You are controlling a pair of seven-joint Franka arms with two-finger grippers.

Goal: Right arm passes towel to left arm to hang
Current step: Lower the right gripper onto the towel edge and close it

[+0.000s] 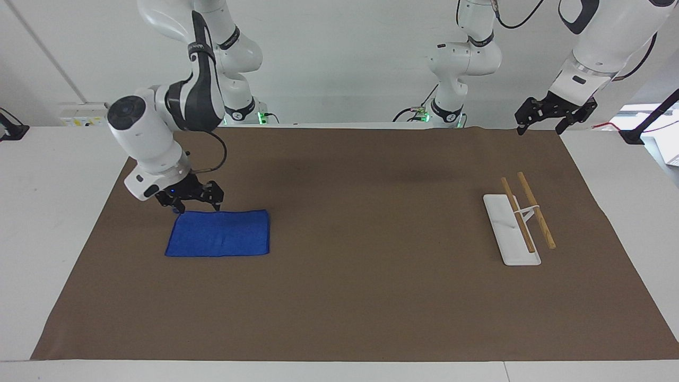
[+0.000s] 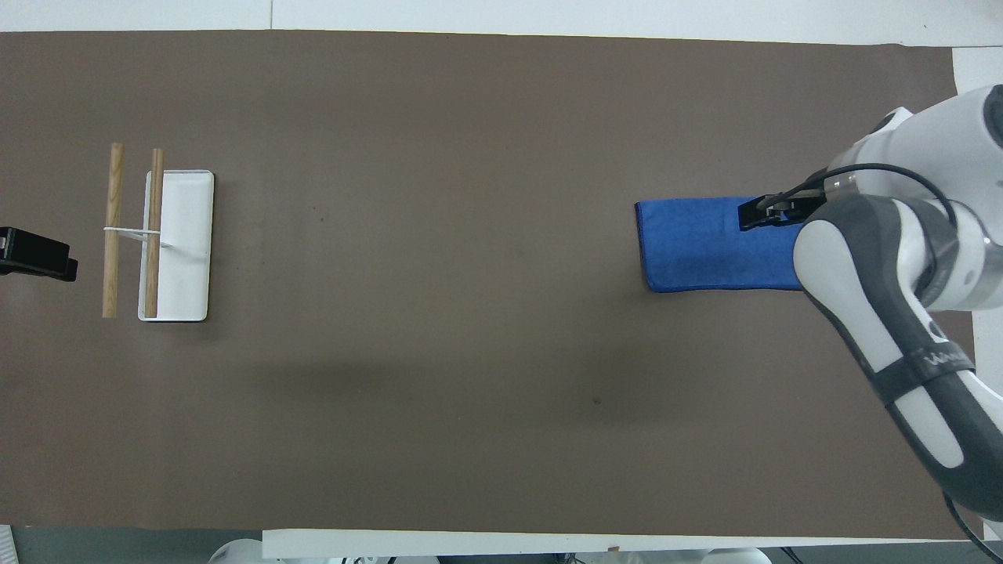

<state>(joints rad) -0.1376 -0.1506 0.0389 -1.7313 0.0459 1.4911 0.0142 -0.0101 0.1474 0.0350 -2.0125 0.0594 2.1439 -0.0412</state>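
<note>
The bright-blue towel (image 1: 220,234) lies flat on the brown mat toward the right arm's end of the table; it also shows in the overhead view (image 2: 697,243). My right gripper (image 1: 195,206), with its blue wrist light, is open and above the towel. It does not touch the cloth. In the overhead view the right gripper (image 2: 770,211) and its arm cover the loop end of the towel. My left gripper (image 1: 546,121) waits, open and empty, raised over the mat's corner; only its tip (image 2: 38,254) shows from overhead.
A white rack base (image 1: 503,225) with two wooden bars (image 1: 536,209) stands toward the left arm's end of the table, also seen from overhead (image 2: 188,235). The brown mat (image 1: 371,297) covers most of the table.
</note>
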